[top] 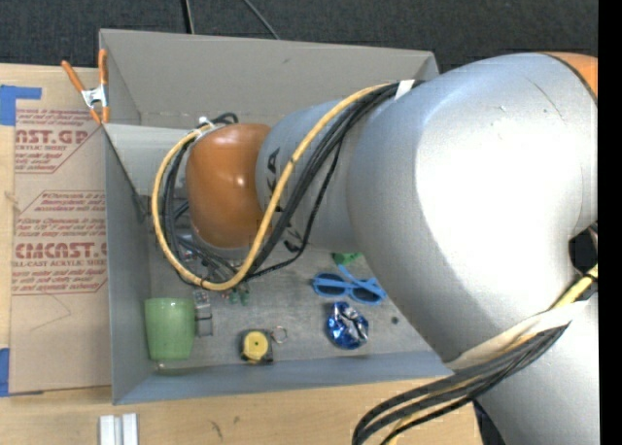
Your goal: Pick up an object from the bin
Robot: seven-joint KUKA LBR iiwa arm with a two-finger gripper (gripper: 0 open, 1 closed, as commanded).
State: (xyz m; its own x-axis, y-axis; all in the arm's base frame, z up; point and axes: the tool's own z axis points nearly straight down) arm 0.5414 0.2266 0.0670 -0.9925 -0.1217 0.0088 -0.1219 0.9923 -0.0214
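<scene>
A pale green plastic cup [168,328] lies at the bin's front left corner. My gripper [203,315] reaches down beneath the arm's orange cover, just right of the cup's upper edge and very close to it. Most of the gripper is hidden by the cover and cables. A small yellow round tape measure [256,346] lies on the floor a little to the gripper's right, near the front wall.
Blue sunglasses [348,287] and a shiny blue crumpled thing [346,325] lie further right, with a small green piece [345,259] behind them. The bulky arm covers the bin's middle and right side.
</scene>
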